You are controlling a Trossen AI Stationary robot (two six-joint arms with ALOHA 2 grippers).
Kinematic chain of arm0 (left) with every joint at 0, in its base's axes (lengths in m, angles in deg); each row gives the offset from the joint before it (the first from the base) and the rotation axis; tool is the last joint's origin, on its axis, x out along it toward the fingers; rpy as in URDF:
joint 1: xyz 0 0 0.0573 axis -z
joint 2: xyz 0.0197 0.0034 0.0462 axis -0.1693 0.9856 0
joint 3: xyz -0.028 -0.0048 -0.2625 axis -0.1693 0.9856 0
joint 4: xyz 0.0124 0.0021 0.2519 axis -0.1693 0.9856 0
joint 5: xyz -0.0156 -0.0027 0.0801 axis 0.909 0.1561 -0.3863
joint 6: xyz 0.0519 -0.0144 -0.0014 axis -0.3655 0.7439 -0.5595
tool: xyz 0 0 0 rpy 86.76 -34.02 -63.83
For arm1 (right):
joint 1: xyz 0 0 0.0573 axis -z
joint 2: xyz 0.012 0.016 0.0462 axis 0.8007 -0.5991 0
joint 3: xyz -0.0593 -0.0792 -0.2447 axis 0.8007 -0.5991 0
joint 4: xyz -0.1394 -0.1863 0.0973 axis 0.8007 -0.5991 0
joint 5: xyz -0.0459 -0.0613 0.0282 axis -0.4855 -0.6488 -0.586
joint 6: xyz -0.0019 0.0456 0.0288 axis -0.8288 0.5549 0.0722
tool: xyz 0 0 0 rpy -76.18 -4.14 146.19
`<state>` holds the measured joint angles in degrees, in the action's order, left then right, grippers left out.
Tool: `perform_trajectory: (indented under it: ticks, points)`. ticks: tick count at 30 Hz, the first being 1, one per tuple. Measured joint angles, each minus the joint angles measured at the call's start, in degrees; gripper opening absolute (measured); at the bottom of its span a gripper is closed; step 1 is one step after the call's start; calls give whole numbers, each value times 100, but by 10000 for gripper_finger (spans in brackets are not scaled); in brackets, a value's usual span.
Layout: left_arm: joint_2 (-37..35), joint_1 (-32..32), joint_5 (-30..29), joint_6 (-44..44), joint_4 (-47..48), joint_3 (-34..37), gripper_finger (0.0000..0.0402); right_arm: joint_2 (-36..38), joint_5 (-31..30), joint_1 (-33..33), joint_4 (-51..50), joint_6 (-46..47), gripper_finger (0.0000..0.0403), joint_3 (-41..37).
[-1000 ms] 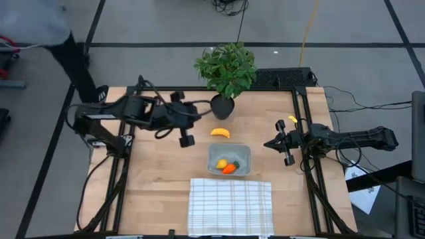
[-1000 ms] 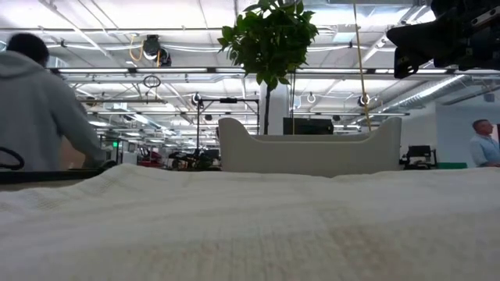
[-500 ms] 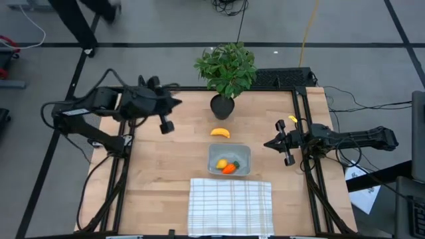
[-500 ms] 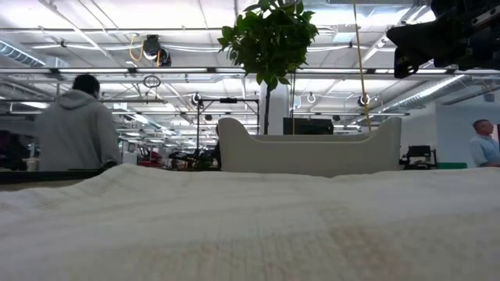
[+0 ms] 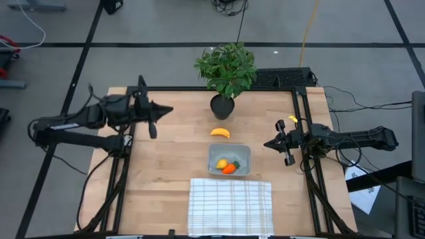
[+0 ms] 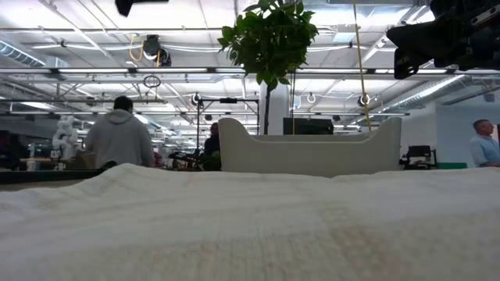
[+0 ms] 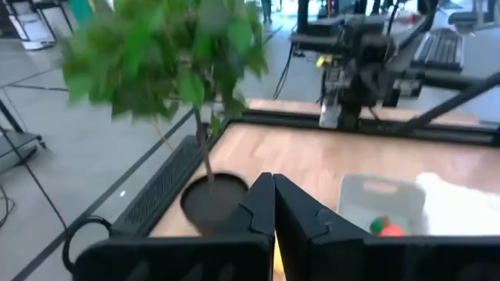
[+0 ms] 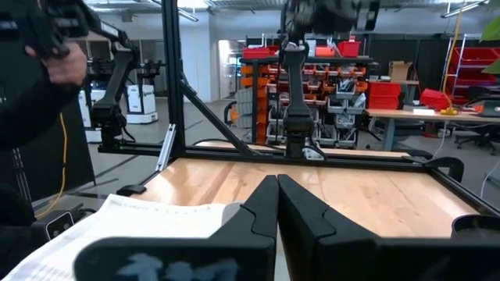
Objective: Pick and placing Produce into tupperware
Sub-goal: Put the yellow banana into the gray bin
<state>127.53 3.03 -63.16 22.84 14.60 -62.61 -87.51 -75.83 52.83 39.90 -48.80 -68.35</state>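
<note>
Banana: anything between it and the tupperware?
No. The curved yellow toy banana lies on bare wood just beyond the small grey plastic tupperware; nothing visible sits between them. The potted plant stands farther back.

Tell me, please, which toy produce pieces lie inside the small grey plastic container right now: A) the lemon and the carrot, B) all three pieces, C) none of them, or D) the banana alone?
A: in the high view the small round yellow lemon and the orange carrot with green top lie inside the small grey plastic container, while the curved yellow banana lies on the wooden table outside it, towards the potted plant.
</note>
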Motion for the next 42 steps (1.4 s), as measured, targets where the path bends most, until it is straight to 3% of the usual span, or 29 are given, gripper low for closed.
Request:
perform_trajectory:
  ticks: [5, 9, 19, 22, 26, 34, 42]
  points:
    - [-741, -73, -170, 37, -249, 1203, 0, -1, 0, 0, 2, -4, 0, 0]
    - [-1430, -90, -87, 188, -1036, 2105, 0, 2, 0, 0, 4, 24, 0, 0]
    - [-2586, -88, 336, 197, -2268, 3695, 0, 2, 0, 0, 31, 26, 0, 0]
    - [-2669, -88, 484, 69, -2323, 3984, 0, 2, 0, 0, 31, 29, 0, 0]
    - [-2693, -88, 1146, -198, -2401, 4228, 0, 2, 0, 0, 31, 122, 0, 0]
    - [-2693, -267, 1115, -444, -2390, 4442, 0, 2, 0, 0, 332, 136, 0, 0]
    - [-2693, -592, 1629, -286, -2438, 4614, 0, 2, 0, 0, 326, 136, 0, 0]
